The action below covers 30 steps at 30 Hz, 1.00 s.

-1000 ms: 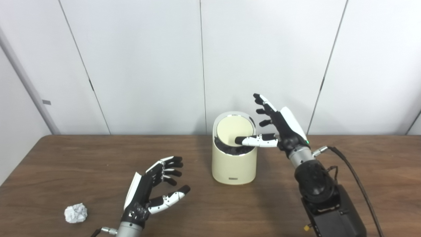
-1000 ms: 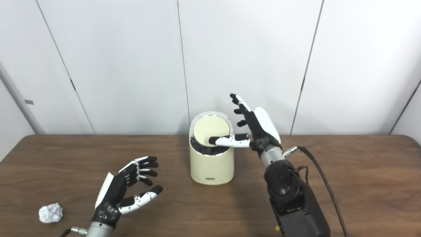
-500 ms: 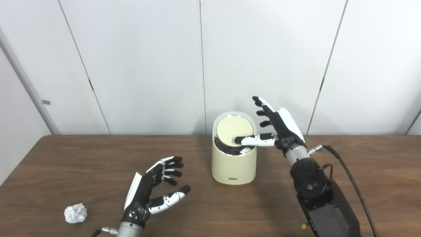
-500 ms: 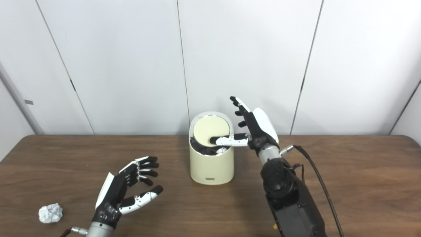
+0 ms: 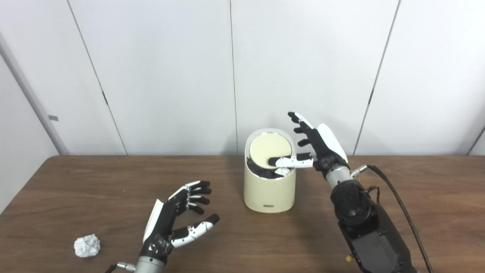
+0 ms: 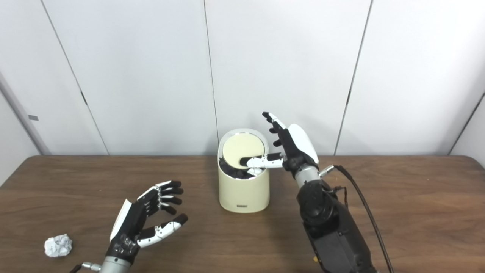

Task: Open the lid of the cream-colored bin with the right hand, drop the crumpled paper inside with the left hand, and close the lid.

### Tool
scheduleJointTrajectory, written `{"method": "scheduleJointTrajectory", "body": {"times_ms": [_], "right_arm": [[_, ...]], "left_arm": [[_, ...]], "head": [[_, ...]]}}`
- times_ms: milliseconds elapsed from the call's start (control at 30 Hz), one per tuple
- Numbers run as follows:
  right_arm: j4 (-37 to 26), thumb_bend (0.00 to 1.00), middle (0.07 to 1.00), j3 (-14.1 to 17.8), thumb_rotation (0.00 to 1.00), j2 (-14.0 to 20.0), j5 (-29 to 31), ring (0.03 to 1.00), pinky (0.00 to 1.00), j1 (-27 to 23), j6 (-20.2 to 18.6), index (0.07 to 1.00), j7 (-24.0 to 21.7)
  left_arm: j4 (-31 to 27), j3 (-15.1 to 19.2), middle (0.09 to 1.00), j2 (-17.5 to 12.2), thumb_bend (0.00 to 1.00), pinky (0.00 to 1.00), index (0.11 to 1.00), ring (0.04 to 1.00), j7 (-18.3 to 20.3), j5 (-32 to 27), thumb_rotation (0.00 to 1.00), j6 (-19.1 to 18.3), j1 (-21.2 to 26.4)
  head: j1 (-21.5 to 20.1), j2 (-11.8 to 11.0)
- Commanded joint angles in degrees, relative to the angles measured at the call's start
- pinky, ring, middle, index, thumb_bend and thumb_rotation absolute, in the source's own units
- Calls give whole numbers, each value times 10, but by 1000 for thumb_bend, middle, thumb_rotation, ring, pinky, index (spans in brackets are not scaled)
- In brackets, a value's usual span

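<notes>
Brown table [image 5: 75, 182]: cream-colored bin [image 5: 269, 189], lid [image 5: 269, 151] tilted up.

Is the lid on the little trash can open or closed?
Open. The lid is tilted up, the right hand's thumb rests on it, and the dark inside of the bin shows below it.

Even, diffuse light from overhead fills both views; the white wall panels [image 5: 170, 76] read bright without blown-out glare. The dark brown wooden table [image 5: 75, 189] carries a faint sheen toward nine o'clock. Soft shadows fall around the cream-coloured cylindrical bin [image 5: 269, 189]. Focus is slightly soft throughout, with mild compression grain.
</notes>
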<state>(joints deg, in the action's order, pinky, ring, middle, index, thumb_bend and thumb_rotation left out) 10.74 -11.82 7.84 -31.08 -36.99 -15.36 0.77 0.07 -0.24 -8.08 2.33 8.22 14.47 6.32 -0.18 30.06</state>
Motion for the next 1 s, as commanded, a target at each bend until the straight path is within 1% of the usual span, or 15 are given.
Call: {"method": "scheduleJointTrajectory", "body": {"times_ms": [0, 67, 167, 267, 367, 467, 567, 767, 967], "right_arm": [[-18, 778, 904, -7, 308, 2, -19, 833, 669, -36, -2, 912, 6], [-21, 783, 898, -14, 291, 5, -33, 832, 668, -38, -3, 912, 6], [-27, 809, 886, -29, 254, 14, -57, 832, 675, -38, 7, 905, 8], [-34, 839, 885, -39, 208, 25, -69, 832, 671, -37, 16, 902, 4], [-44, 856, 896, -49, 178, 36, -88, 834, 656, -36, 14, 910, 1], [-57, 880, 897, -58, 151, 45, -111, 818, 628, -35, 3, 910, -5], [-68, 892, 899, -62, 117, 49, -121, 813, 615, -33, -7, 908, -15], [-82, 875, 901, -60, 50, 48, -130, 821, 620, -28, -19, 902, -34], [-85, 870, 899, -61, 9, 48, -132, 816, 624, -25, -25, 896, -41]], "left_arm": [[-22, 0, 737, -2, 644, 552, 772, 659, -4, 1, 182, 13, 8], [-24, -1, 738, -2, 641, 554, 773, 660, -4, 3, 184, 10, 7], [-29, -1, 734, 0, 645, 552, 771, 657, -5, 4, 187, 5, 6], [-29, 0, 733, 1, 646, 551, 769, 658, -6, 3, 185, 6, 6], [-27, 0, 733, 0, 645, 552, 770, 658, -6, 4, 191, 9, 6], [-26, 0, 735, -1, 644, 552, 772, 658, -4, 2, 197, 11, 6], [-25, 0, 734, -2, 647, 555, 770, 660, -3, -1, 196, 12, 7], [-26, 1, 736, -3, 647, 562, 770, 663, -2, 0, 195, 8, 6], [-27, 2, 734, -5, 641, 556, 771, 661, -2, 2, 187, 6, 5]], "head": [[1, 2], [2, 3], [3, 4], [4, 5], [4, 5], [3, 7], [4, 7], [4, 8], [3, 8]]}}
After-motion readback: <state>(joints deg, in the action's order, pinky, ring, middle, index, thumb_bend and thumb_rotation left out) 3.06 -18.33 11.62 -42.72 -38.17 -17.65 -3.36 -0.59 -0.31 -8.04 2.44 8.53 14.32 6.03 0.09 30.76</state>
